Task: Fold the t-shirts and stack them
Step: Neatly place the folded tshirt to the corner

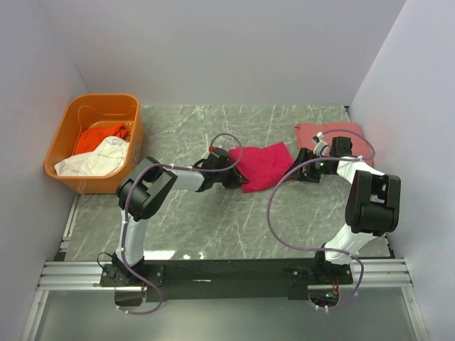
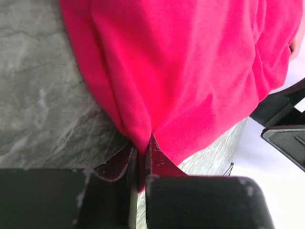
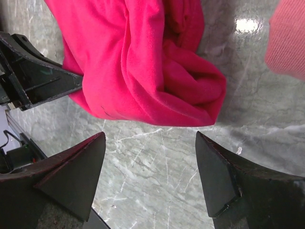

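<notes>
**Top external view.** The crimson-pink shirt lies bunched at mid-table on the marble table, between the two arms. The left gripper is at the shirt's left edge. The right gripper is just beside its right edge. A salmon-pink shirt lies flat at the far right, partly under the right arm. The orange tub stands at the far left and holds an orange shirt and a white shirt.

**Left wrist view.** The left gripper is clenched on a pinched fold at the crimson-pink shirt's edge. The cloth fans out from the fingers across the table.

**Right wrist view.** The right gripper is released, its fingers spread wide over bare table and clear of the cloth. The rolled end of the crimson-pink shirt lies just ahead of the fingertips. The salmon-pink shirt shows at the upper right, apart from the crimson one.
</notes>
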